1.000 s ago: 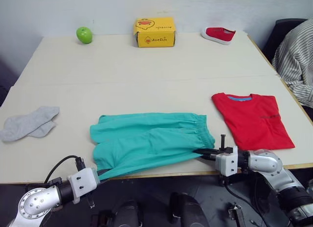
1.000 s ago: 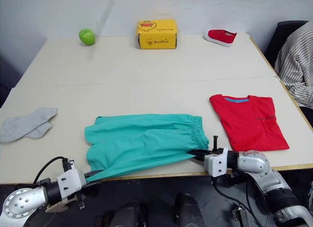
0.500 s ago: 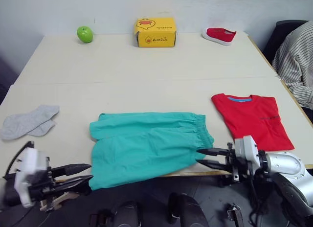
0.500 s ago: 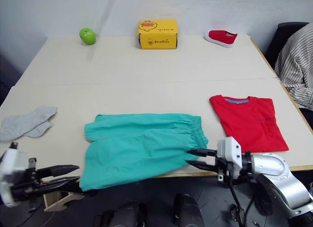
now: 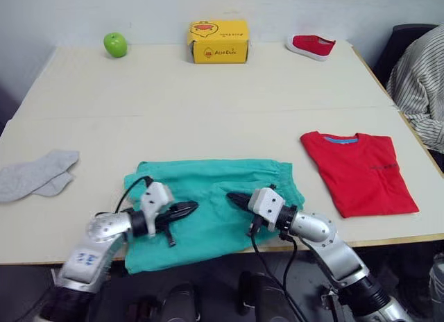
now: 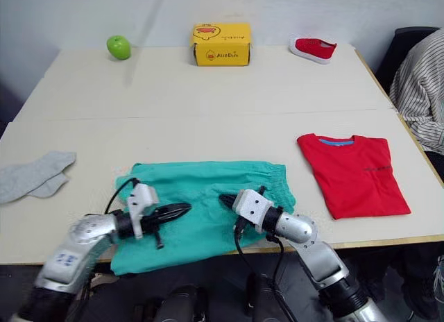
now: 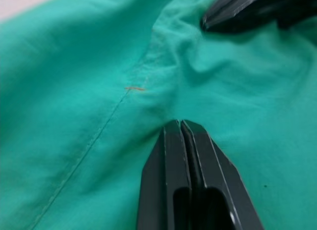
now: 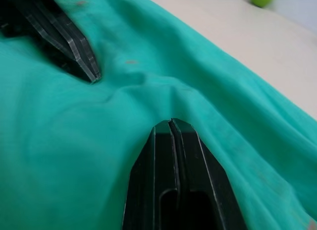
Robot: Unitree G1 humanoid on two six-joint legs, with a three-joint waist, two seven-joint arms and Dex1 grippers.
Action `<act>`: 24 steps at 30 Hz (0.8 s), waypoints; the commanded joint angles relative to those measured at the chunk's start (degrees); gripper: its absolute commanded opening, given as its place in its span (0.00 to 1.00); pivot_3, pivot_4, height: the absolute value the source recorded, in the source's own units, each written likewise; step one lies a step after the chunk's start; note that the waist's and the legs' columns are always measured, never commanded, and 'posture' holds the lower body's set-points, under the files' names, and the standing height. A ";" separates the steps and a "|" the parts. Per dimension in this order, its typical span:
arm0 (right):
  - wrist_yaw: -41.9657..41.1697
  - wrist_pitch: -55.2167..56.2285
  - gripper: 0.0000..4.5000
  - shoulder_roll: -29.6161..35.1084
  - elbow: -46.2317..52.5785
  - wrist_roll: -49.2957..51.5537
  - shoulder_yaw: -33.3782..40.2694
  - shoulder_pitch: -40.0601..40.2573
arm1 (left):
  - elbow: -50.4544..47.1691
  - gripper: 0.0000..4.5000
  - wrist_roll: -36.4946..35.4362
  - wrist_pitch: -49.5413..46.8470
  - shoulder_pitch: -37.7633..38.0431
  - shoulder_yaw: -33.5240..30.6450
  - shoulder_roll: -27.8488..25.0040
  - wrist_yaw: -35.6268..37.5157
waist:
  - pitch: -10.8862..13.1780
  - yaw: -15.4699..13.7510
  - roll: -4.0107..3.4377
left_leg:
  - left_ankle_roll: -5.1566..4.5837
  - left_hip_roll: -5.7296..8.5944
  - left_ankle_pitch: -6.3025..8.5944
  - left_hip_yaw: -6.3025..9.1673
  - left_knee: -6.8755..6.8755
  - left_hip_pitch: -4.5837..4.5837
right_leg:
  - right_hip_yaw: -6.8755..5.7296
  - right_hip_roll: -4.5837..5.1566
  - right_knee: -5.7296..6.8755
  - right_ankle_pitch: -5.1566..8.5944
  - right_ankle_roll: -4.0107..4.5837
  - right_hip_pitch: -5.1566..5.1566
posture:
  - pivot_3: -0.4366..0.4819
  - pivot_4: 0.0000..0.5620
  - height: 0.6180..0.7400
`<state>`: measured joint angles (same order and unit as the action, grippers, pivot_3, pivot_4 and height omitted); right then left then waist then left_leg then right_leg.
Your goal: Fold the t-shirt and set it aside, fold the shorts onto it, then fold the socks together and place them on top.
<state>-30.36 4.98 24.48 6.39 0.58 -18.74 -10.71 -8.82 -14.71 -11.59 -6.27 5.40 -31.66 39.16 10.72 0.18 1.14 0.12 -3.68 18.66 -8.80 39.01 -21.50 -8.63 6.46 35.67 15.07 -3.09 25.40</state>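
Shorts [image 5: 211, 200] spread flat near the front edge of the desk [image 5: 208, 107], a little left of its middle, lower hem spilling over that edge. Long axis along the front edge; gathered waistband toward the right, leg openings toward the left. Left hand [image 5: 186, 209] and right hand [image 5: 236, 198] both low over the middle of the cloth, tips aimed at each other with a short stretch of fabric between. Fingers of each pressed together in the wrist views, closed on nothing, merely resting against the teal surface. Probably placed so to press a crease line or smooth the panel ahead of the next fold, not to lift.

T-shirt [image 5: 359, 171] already folded into a neat rectangle near the front right corner, blue collar band toward the far edge, close beside the shorts and ready to receive them. Socks [image 5: 38, 174], the 2 overlapping, near the left edge, untouched.

Along the far edge: green apple [image 5: 115, 44], yellow box [image 5: 217, 41], small red shoe [image 5: 313, 46]. Person's striped sleeve [image 5: 420, 86] beyond the right edge.
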 commanded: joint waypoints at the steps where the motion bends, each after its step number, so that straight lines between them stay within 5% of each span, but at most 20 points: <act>1: 2.25 3.30 0.00 1.88 -2.18 -1.37 5.65 1.76 | 3.71 0.01 4.72 -2.85 -0.88 -0.74 1.26 -5.95 | 0.00 0.00 0.00 | -0.05 -0.06 0.01 0.00 0.02 0.07 | 0.06 0.06 0.04 0.00 0.00 -0.03 | 0.48 0.27 1.00; 8: 3.82 3.43 0.00 3.31 -14.54 3.39 16.94 3.28 | 9.62 0.01 6.85 -3.53 -1.13 -1.50 0.68 -7.16 | -0.51 -0.03 -0.29 | -0.43 -0.19 0.24 0.12 -0.11 1.04 | 0.40 0.12 0.01 -0.05 0.05 -0.97 | 0.48 0.27 1.00; 13: 3.31 0.99 0.00 -0.01 -10.96 12.49 23.11 1.40 | 10.96 0.01 0.09 6.60 -3.31 -4.46 2.87 0.13 | -0.78 -0.05 -0.58 | -0.47 -0.16 0.28 0.07 -0.15 1.08 | 0.69 0.14 0.02 -0.04 0.06 -0.96 | 0.48 0.27 1.00; 18: -2.12 -3.24 0.00 -3.02 -0.69 16.80 18.53 -3.52 | 9.96 0.01 -5.78 9.18 -7.55 -6.10 4.81 7.45 | -0.67 0.92 -0.67 | -0.17 -0.32 0.18 -0.05 -0.14 0.81 | 0.80 0.04 0.15 -0.02 0.10 -0.55 | 0.48 0.27 1.00; 24: 1.95 -7.13 0.00 -7.12 -2.99 7.48 10.56 -10.21 | 16.25 0.01 1.38 8.81 -13.61 -1.92 7.27 4.28 | -0.67 1.28 -0.67 | -0.10 -0.20 0.15 -0.06 -0.14 0.70 | 0.75 -0.04 0.12 -0.02 0.09 -0.49 | 0.48 0.27 1.00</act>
<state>-30.18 -1.63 18.31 4.42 10.63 -6.71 -20.20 5.34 -15.46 -3.30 -18.79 2.78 -25.15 45.21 10.04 1.46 0.47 0.01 -3.86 18.81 -8.86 38.88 -20.85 -7.90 6.43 35.80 15.05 -3.01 24.92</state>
